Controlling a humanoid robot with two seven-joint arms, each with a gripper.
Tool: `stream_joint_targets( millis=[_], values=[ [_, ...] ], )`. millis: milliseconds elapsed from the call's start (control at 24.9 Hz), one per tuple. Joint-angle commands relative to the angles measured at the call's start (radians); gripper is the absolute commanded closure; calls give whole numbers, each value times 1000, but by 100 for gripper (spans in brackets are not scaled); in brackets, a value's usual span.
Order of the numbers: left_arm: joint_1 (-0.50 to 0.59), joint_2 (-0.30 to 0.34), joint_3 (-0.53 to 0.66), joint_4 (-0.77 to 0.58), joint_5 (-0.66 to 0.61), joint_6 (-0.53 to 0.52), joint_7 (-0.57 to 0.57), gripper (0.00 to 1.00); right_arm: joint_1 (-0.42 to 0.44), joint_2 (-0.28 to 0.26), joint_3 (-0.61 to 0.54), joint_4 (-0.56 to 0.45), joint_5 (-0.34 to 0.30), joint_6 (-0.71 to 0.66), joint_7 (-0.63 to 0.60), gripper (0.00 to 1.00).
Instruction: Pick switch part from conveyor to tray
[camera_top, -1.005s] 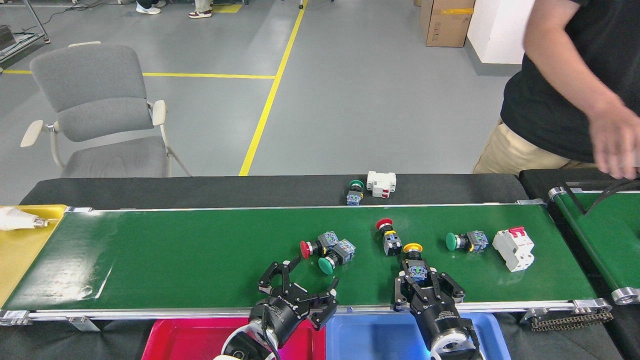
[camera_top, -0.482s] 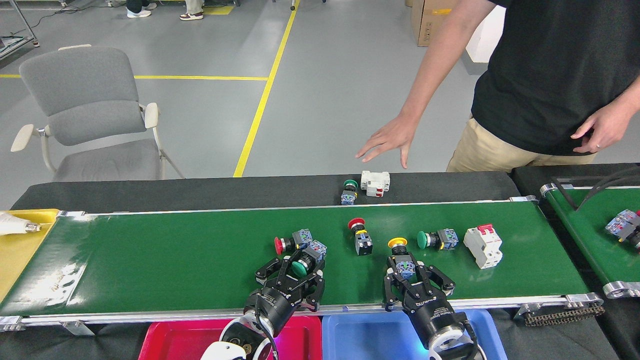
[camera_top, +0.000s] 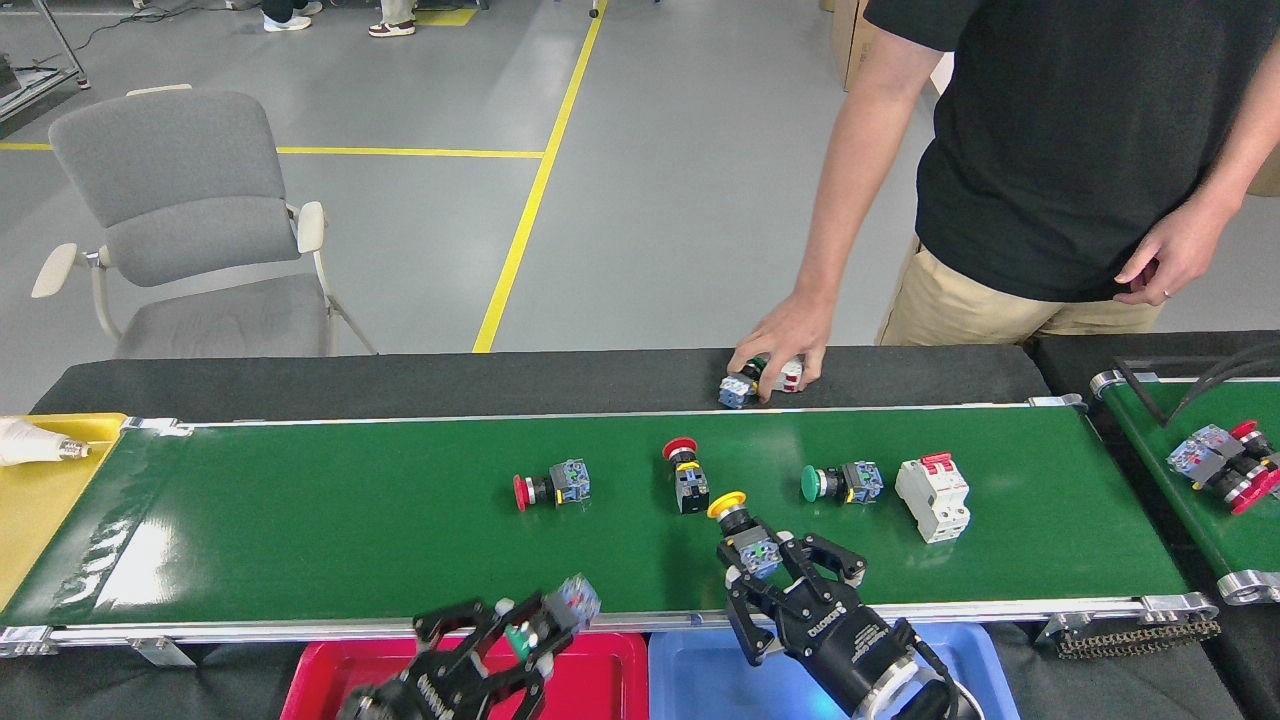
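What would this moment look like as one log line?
left gripper: holding green switch above red tray | right gripper: holding yellow switch above conveyor

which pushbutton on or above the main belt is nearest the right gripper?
The yellow-capped button, right at the right gripper; the red and green ones lie farther up the belt.

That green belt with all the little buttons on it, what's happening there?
A robot is lifting switch parts off the conveyor into trays below it. Its left claw holds a green-capped switch over the red tray. Its right claw holds a yellow-capped switch just above the belt. Across the belt, a person's hand rests on two parts on the black ledge.
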Motion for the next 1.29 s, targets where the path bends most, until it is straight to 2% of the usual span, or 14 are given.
stream_joint_targets(
  millis=[0,40,80,161,241,281,442,563,643,764,844,1005,1125,1246],
  values=[
    [-6,-3,26,-16,9,-16,2,0,-23,9,89,3,4,-69,0,57],
    [-6,-6,43,-16,11,-16,8,0,-29,12,123,9,7,-67,0,23],
    [-5,-12,76,-16,11,-16,10,0,-37,20,157,17,10,-66,5,0],
    [-2,-50,162,-16,11,10,11,0,-40,29,192,30,9,-67,20,0],
    [-2,-106,239,-13,11,184,13,0,-40,29,197,32,5,-69,22,0],
    [1,-112,268,-12,9,233,13,0,-40,31,195,30,2,-67,20,0],
    [24,-118,377,7,11,257,13,0,-24,58,125,-14,-19,-7,22,0],
    [40,-113,378,10,11,254,13,0,87,66,-55,-98,-33,256,17,0],
    [37,-113,375,11,4,254,11,0,169,60,-124,-166,-33,419,0,0],
    [21,-113,377,26,-2,259,11,0,304,57,-196,-243,-34,531,-55,0],
    [-2,-93,372,69,-5,254,10,0,341,58,-230,-247,-34,548,-59,0],
    [-127,0,314,197,-5,253,-1,0,319,61,-242,-230,-30,628,-59,0],
    [-305,39,228,384,-3,254,-1,0,247,55,-204,-201,-8,639,-53,0],
    [-385,49,219,505,-2,248,1,0,141,55,-127,-115,22,642,-50,0]
  ],
)
